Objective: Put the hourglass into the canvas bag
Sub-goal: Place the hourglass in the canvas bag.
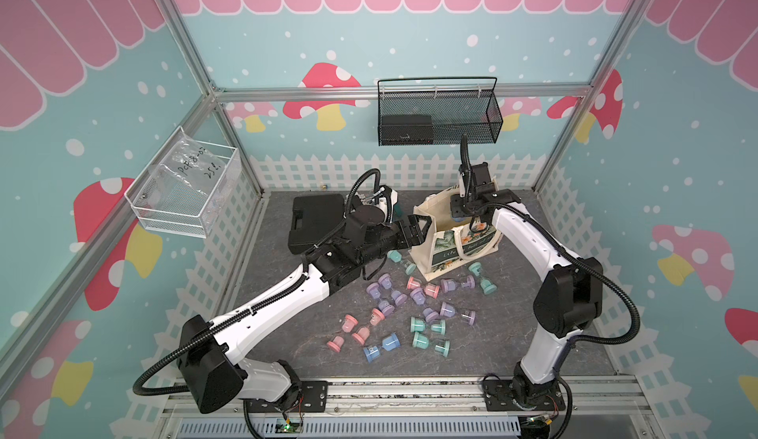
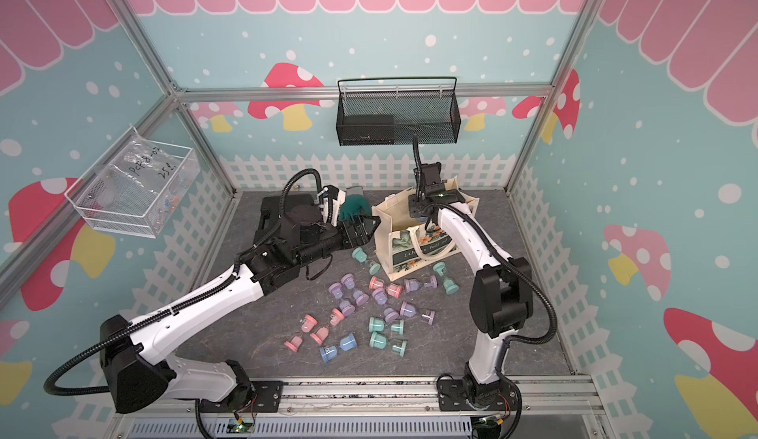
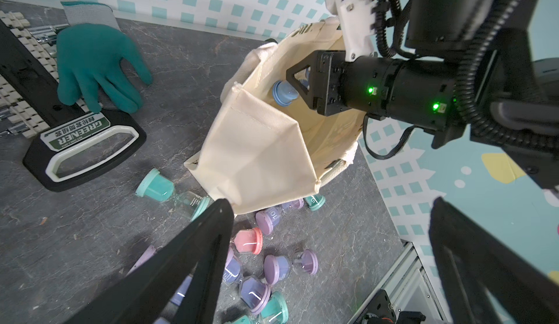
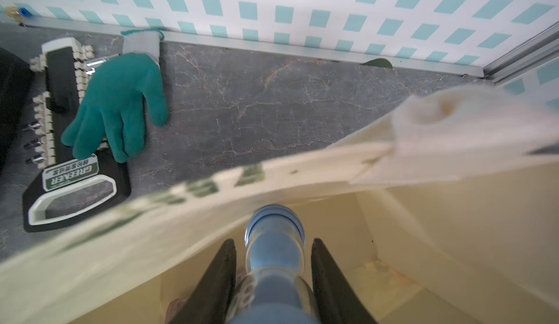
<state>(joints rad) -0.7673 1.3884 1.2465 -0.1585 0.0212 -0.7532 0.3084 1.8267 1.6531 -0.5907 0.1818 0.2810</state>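
Right wrist: hourglass (image 4: 273,225) pinched btwn right gripper (image 4: 273,246) fingers at glass body, bag (image 4: 423,246) walls around them. Prob. light, slick, fragile; hold mid-body. Left gripper (image 3: 331,204) wide, empty, bag just ahead.

Blue hourglass (image 4: 273,246) with clear glass waist, clamped between the black fingers of the right gripper (image 4: 273,242), hanging inside the open mouth of the cream canvas bag (image 1: 451,248), bag upright, floral-printed, slightly right of centre
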